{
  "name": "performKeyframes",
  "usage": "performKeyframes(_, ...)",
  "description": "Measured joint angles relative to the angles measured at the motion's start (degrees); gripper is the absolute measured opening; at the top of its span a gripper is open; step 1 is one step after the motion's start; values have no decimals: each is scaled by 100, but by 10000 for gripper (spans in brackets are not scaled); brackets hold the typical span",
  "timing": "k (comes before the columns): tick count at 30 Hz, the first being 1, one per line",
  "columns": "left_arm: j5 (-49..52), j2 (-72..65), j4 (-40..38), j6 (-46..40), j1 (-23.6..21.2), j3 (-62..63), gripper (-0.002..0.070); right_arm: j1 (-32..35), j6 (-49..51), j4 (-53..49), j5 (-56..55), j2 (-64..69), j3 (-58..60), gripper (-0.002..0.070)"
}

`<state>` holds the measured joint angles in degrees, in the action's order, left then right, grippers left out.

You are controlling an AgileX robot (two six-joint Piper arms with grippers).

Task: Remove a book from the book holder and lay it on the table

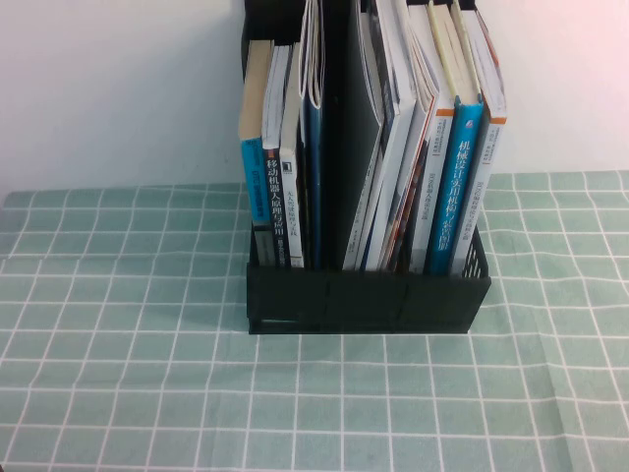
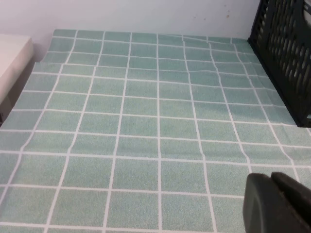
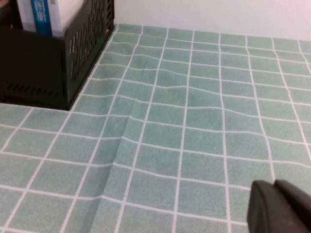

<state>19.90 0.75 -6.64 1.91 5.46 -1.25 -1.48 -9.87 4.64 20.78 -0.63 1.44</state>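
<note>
Biggest thing here is the table (image 1: 118,344), covered corner to corner in that light green cloth with the white grid. The cloth has a few soft wrinkles, which only the right wrist view really shows.

On it sits the black book holder (image 1: 364,300), two compartments, both stuffed with upright books. The high view is the only one that looks into it from the front: the left compartment has a handful of spines plus a dark blue one (image 1: 313,167) against the divider, the right one is packed tighter, with a bright blue spine (image 1: 455,187) near its right end. The book (image 1: 491,147), white with an orange stripe at the edge, is wedged at the far right of the right compartment, between the blue spine and the mesh wall.

Neither arm shows up in the high view at all. The left gripper (image 2: 279,204) only appears in its own wrist view, low over bare cloth, well to the holder's left side; it's closed. The right gripper (image 3: 282,206) hovers over cloth off the holder's right side, fingers pressed together, holding nothing.
</note>
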Motion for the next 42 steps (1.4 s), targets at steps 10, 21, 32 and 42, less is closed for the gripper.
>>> performKeyframes(10,0,0,-30,13,0,0,-3,0,0,0,0,0,0,-1)
performKeyframes(21,0,0,-43,13,0,0,-3,0,0,0,0,0,0,-1)
performKeyframes(32,-35,0,79,-54,0,0,-3,0,-13,0,0,0,0,-1)
performKeyframes(42,-1047,0,104,-352,0,-17,-3,0,-423,-104,-929,0,13,-1)
